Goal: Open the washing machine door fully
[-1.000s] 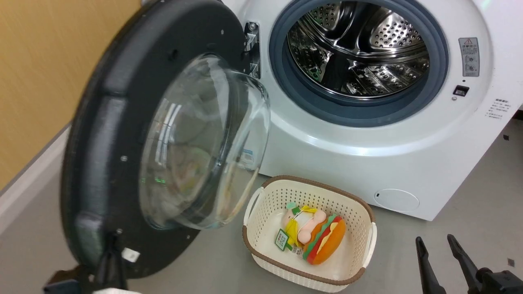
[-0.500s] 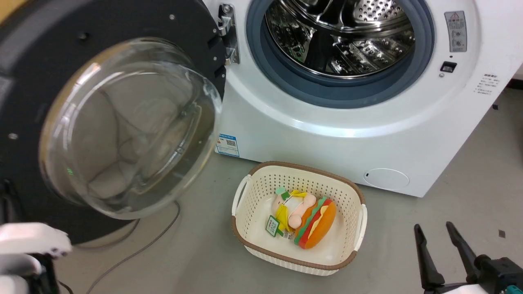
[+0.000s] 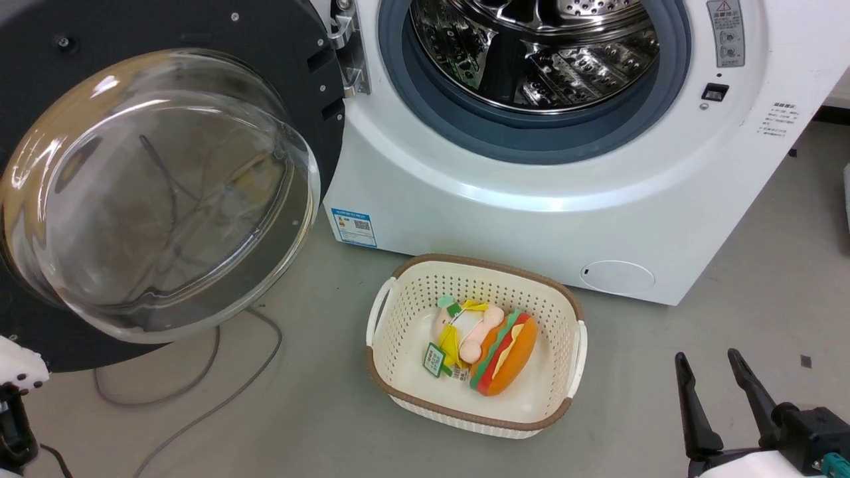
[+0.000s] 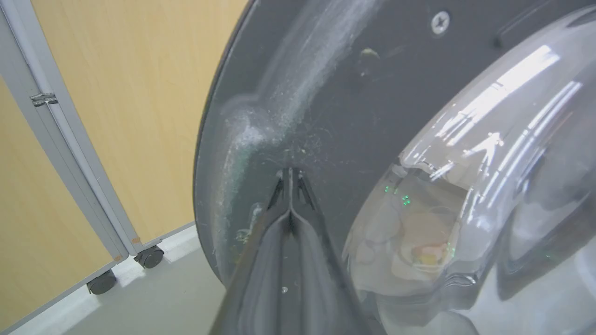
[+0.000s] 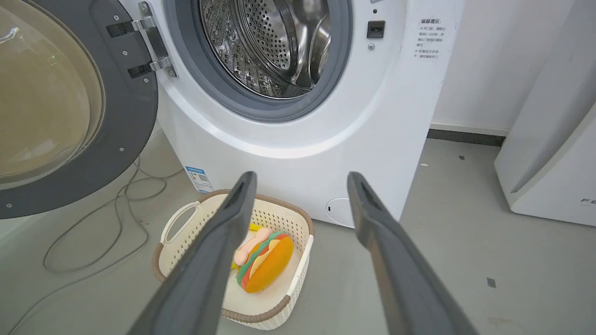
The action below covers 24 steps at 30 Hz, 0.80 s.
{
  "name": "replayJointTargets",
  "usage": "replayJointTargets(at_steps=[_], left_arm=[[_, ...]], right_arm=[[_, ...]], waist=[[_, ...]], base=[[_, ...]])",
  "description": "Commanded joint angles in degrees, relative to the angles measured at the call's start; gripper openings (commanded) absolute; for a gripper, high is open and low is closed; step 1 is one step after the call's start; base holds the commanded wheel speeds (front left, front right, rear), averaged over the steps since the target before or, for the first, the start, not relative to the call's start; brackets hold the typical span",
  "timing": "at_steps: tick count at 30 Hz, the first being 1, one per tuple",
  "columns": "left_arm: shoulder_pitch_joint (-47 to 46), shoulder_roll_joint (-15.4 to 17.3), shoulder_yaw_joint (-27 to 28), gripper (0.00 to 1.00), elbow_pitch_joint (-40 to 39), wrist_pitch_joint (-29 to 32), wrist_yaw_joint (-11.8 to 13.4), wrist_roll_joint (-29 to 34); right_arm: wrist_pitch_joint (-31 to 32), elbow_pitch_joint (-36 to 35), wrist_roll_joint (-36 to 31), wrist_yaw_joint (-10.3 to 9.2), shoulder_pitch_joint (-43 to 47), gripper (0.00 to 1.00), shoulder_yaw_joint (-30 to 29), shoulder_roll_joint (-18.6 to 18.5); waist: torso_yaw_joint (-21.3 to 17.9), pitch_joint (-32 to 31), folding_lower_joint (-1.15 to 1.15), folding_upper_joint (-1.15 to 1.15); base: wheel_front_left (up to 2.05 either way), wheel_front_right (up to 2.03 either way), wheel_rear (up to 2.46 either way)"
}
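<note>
One washing machine door (image 3: 199, 33) is seen swung wide on its single metal hinge (image 3: 348, 63). It is held out to the left of the opening, with its dark inner face and one bulging glass bowl (image 3: 153, 192) turned toward the head camera. The one washing machine (image 3: 498, 219) is set on the grey floor, and its steel drum (image 3: 531, 53) is exposed inside one grey rubber ring (image 3: 551, 143). One blue label (image 3: 353, 228) and one small round hatch (image 3: 617, 277) are seen low on the white front.

In the left wrist view the two fingers of the left gripper (image 4: 289, 173) are pressed together, with nothing seen between them. Their tips are set at the door's dark ring beside the bowl — whether they are touching it cannot be told. The right gripper (image 3: 706, 356) is held low at the right, well apart from the door, with its two fingers spread and nothing between them.

One cream basket (image 3: 478, 417) is placed on the floor before the machine. Two soft toys are laid in it — a hot dog plush (image 3: 508, 358) and a pale plush (image 3: 468, 325) touching it. Two grey cables (image 3: 199, 372) are trailed under the door. A wood-coloured partition (image 4: 139, 93) on two castors is seen behind the door, and one white appliance (image 5: 549, 153) is stood to the machine's right.
</note>
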Motion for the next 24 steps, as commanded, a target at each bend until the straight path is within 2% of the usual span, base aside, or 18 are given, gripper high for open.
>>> replayJointTargets(at_steps=[1, 7, 13, 17, 18, 19, 20, 21, 24], left_arm=[[-0.9, -0.1, 0.1, 0.0, 1.3, -0.6, -0.6, 0.4], [1.6, -1.3, 1.4, 0.0, 0.6, -0.9, -1.1, 1.2], [11.2, -5.3, 3.3, 0.0, -10.0, -0.9, 0.0, 4.2], [19.4, -9.1, 2.1, 0.0, -17.7, -0.9, 0.3, 5.1], [21.1, -9.9, 1.6, 0.26, -19.6, -0.8, 0.6, 5.4], [22.8, -10.6, 1.1, 0.42, -21.4, -0.6, 0.9, 5.7], [24.3, -11.3, 0.4, 0.85, -23.1, -0.3, 1.1, 6.1], [25.7, -12.0, -0.3, 1.0, -24.9, -0.2, 1.4, 6.4], [29.0, -13.3, -3.0, 1.0, -28.9, 0.3, 2.0, 8.5]], right_arm=[[-0.1, 0.1, 0.2, 0.29, -0.6, 1.0, -0.1, 0.1], [-0.4, 0.9, 0.7, 0.29, 0.3, 1.0, 0.0, 0.1], [-0.9, 1.9, 1.3, 0.29, 1.7, 1.0, -0.1, 0.1], [-1.1, 2.2, 1.6, 0.29, 2.8, 1.0, -0.2, 0.1], [-1.1, 2.2, 1.6, 0.29, 2.9, 1.0, -0.2, 0.1], [-1.1, 2.2, 1.6, 0.29, 2.9, 1.0, -0.1, 0.1], [-1.2, 2.1, 1.6, 0.29, 3.0, 1.0, -0.1, 0.1], [-1.2, 2.1, 1.6, 0.29, 3.0, 1.0, -0.1, 0.1], [-1.1, 1.9, 1.6, 0.29, 3.2, 1.0, -0.1, 0.1]], waist=[[0.0, -0.4, 0.0, 0.0], [0.0, -2.2, 0.0, 0.0], [0.3, -5.2, 0.0, 0.0], [0.9, -6.5, 0.0, 0.0], [1.0, -6.7, 0.0, 0.0], [1.1, -6.9, 0.0, 0.0], [1.3, -7.0, 0.0, 0.0], [1.4, -7.2, 0.0, 0.0], [1.6, -7.6, 0.0, 0.0]], base=[[0.0, 0.0, 0.0], [0.0, 0.0, 0.0], [0.0, 0.0, 0.0], [0.0, 0.0, 0.0], [0.0, 0.0, 0.0], [0.0, 0.0, 0.0], [0.0, 0.0, 0.0], [0.0, 0.0, 0.0], [0.0, 0.0, 0.0]])
